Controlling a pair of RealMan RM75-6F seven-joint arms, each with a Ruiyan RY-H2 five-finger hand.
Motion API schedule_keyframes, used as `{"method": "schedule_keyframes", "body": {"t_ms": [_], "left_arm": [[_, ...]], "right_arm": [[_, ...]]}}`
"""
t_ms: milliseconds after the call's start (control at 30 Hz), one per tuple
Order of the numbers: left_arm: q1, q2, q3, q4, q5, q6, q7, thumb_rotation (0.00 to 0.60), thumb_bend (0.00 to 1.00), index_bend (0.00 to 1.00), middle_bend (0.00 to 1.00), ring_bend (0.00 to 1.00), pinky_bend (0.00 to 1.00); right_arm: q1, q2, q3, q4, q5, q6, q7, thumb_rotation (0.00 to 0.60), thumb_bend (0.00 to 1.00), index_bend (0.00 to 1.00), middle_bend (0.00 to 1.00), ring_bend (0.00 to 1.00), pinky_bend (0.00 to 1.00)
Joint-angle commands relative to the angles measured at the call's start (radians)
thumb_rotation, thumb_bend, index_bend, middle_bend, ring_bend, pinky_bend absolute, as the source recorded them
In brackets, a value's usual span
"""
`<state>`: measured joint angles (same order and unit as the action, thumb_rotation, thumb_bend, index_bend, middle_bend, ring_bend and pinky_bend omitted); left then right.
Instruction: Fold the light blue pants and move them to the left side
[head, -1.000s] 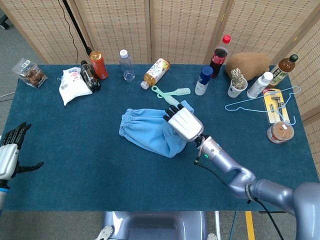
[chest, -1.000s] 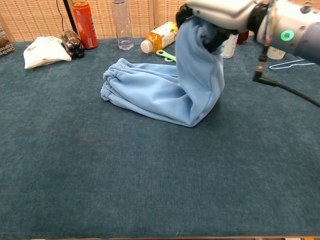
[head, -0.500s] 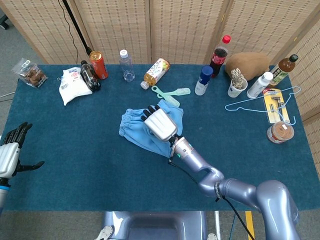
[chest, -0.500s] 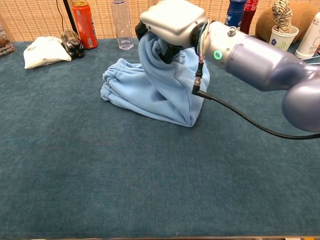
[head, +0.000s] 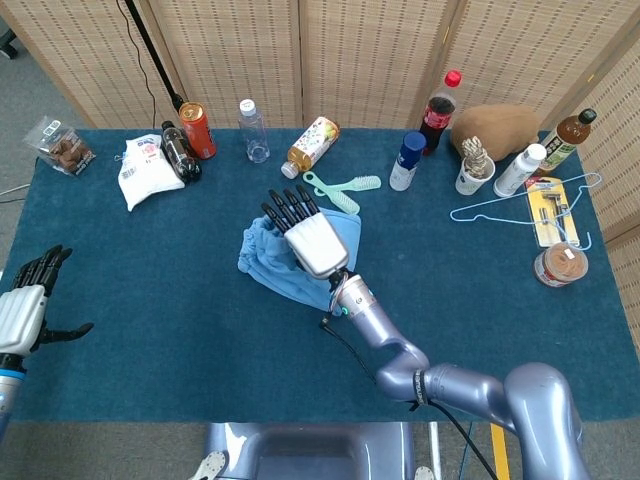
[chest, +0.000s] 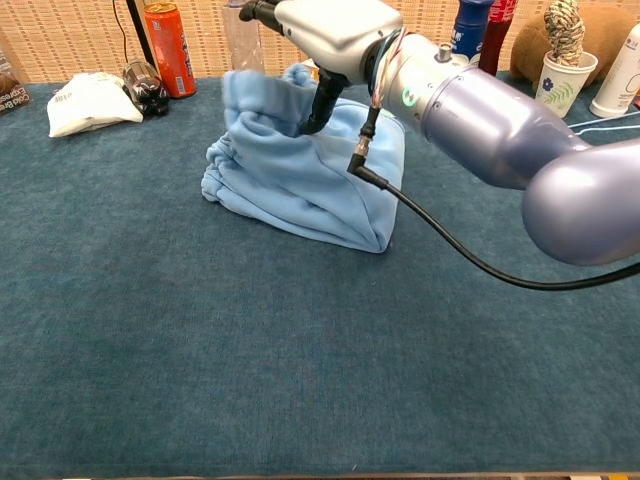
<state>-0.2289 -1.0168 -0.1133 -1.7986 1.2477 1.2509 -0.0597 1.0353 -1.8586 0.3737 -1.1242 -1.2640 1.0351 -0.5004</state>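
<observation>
The light blue soft fabric pants (head: 272, 262) (chest: 300, 185) lie bunched near the middle of the dark teal cloth-covered surface (head: 150, 300) (chest: 200, 380), folded over on themselves, with the gathered waistband end toward the left. One flap of the fabric is raised above the rest of the pile. The right hand (head: 305, 235) (chest: 325, 35), white-backed with black fingers, sits over the pants; in the chest view a dark finger comes down against the lifted flap, and the other fingers stretch out straight beyond the cloth, so the hand appears to be letting go of that flap. The left hand (head: 28, 305) hovers at the far left edge of the surface, fingers spread and holding nothing, well apart from the pants.

Just behind the pants lies a mint-green plastic brush (head: 340, 186). Farther back stand a clear plastic water bottle (head: 252, 130) (chest: 243, 55), an orange drink can (head: 197, 130) (chest: 168, 45) and a white pouch (head: 142, 170) (chest: 88, 100). To the right lies a pale blue wire hanger (head: 520, 205).
</observation>
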Motion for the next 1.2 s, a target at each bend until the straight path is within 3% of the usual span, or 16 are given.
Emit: {"method": "schedule_keyframes", "body": {"t_ms": [33, 233, 400, 533, 667, 867, 1200], "left_arm": [[0.001, -0.001, 0.002, -0.002, 0.003, 0.001, 0.003, 0.600, 0.02, 0.00, 0.00, 0.00, 0.00], [-0.001, -0.008, 0.006, 0.009, 0.034, 0.006, -0.011, 0.600, 0.02, 0.00, 0.00, 0.00, 0.00], [-0.004, -0.023, 0.014, 0.059, 0.141, 0.035, -0.096, 0.600, 0.02, 0.00, 0.00, 0.00, 0.00], [-0.009, -0.048, 0.024, 0.125, 0.243, 0.081, -0.142, 0.600, 0.02, 0.00, 0.00, 0.00, 0.00], [-0.042, -0.084, 0.038, 0.220, 0.377, 0.118, -0.175, 0.600, 0.02, 0.00, 0.00, 0.00, 0.00], [-0.140, -0.113, 0.026, 0.305, 0.523, 0.117, -0.087, 0.600, 0.02, 0.00, 0.00, 0.00, 0.00], [-0.344, -0.141, -0.027, 0.264, 0.615, -0.031, 0.080, 0.600, 0.02, 0.00, 0.00, 0.00, 0.00]], "right_arm": [[-0.016, 0.016, 0.012, -0.047, 0.028, 0.014, -0.022, 0.600, 0.00, 0.00, 0.00, 0.00, 0.00], [-0.062, 0.099, 0.007, -0.187, 0.044, 0.060, -0.068, 0.600, 0.00, 0.00, 0.00, 0.00, 0.00], [-0.153, 0.238, -0.018, -0.351, 0.061, 0.100, -0.062, 0.600, 0.00, 0.00, 0.00, 0.00, 0.00], [-0.238, 0.353, -0.050, -0.463, 0.061, 0.128, 0.001, 0.600, 0.00, 0.00, 0.00, 0.00, 0.00], [-0.355, 0.497, -0.121, -0.537, 0.020, 0.164, 0.116, 0.600, 0.00, 0.00, 0.00, 0.00, 0.00], [-0.459, 0.609, -0.215, -0.488, -0.075, 0.189, 0.298, 0.600, 0.00, 0.00, 0.00, 0.00, 0.00], [-0.631, 0.686, -0.326, -0.390, -0.215, 0.334, 0.579, 0.600, 0.00, 0.00, 0.00, 0.00, 0.00]]}}
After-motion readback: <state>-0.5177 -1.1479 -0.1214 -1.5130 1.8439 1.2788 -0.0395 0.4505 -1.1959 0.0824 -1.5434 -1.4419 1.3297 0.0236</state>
